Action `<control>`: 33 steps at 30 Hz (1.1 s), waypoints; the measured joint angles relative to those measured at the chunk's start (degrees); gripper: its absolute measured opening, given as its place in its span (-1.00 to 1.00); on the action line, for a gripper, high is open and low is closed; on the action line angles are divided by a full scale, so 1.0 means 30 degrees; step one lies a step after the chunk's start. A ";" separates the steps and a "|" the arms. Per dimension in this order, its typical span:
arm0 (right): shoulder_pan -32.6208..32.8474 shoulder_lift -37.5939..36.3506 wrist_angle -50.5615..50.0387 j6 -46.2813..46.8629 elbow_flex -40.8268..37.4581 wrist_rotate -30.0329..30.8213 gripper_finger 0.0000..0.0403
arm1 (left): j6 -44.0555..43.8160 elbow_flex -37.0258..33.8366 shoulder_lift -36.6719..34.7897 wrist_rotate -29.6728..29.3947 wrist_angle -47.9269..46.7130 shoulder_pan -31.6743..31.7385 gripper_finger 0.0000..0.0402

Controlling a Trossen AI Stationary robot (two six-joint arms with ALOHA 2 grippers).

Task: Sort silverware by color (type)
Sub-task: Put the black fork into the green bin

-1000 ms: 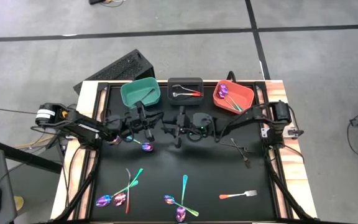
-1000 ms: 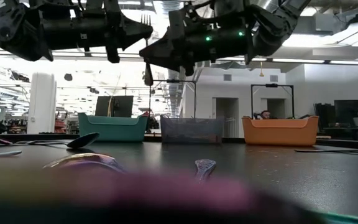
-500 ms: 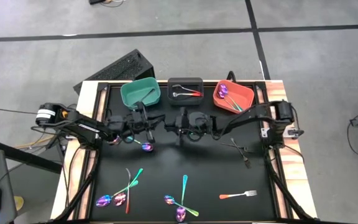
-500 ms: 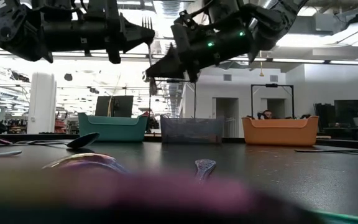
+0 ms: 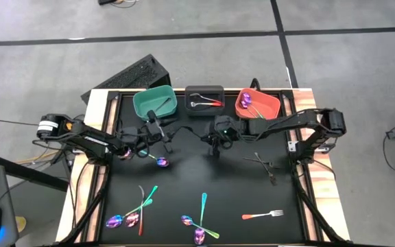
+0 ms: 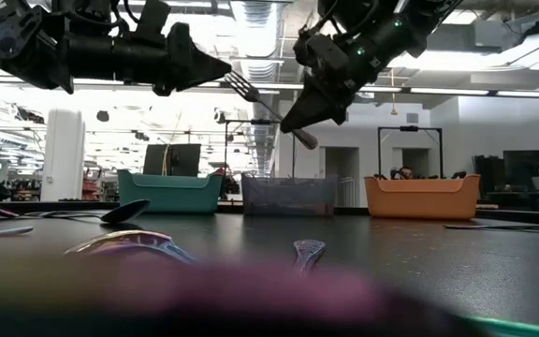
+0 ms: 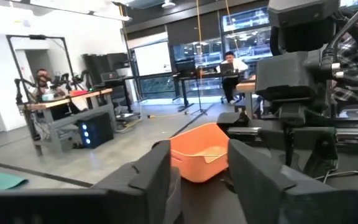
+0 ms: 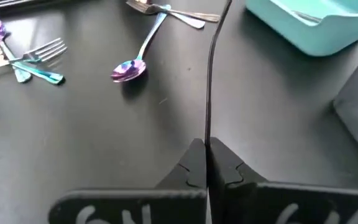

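oddly, no readable writing; right gripper (image 8: 206,163) pinches a dark fork (image 8: 211,81), left gripper (image 7: 199,165) seemingly parted, empty.

dark fork (image 6: 268,108) | tilted, midair | iridescent spoons (image 5: 123,221) prob. flat, front

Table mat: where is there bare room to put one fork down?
The black mat is bare in its middle, between the dark fork at the right edge and the purple spoon near the left arm. The front strip is crowded: iridescent spoons, teal pieces, an orange fork.
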 joint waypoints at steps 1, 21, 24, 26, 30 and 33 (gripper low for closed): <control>0.0003 0.0079 0.0005 0.0138 -0.0005 -0.0072 -0.97 | 0.0135 0.0000 0.0000 0.0203 0.0012 0.0000 -0.18; -0.0872 0.1068 -0.0143 0.2031 0.0054 -0.2739 -0.96 | 0.6867 0.7431 0.0058 0.3108 -1.7256 -0.1574 -0.02; -0.0709 0.1068 -0.0084 0.2023 0.0112 -0.2715 -0.96 | 0.8505 0.7693 0.0058 0.3505 -1.7365 -0.1523 -0.02; -0.0669 0.1068 -0.0048 0.2016 0.0112 -0.2702 -0.96 | 0.9305 0.7694 0.0058 0.4213 -1.7548 -0.1358 -0.02; -0.0530 0.1068 0.0285 0.2009 0.0112 -0.2702 -0.96 | 1.0082 0.7694 0.0358 0.4832 -1.7980 -0.1084 -0.02; -0.0544 0.1065 0.0901 0.1994 0.0112 -0.2702 -0.96 | 1.0635 0.7809 0.1115 0.4364 -1.8128 -0.1027 -0.02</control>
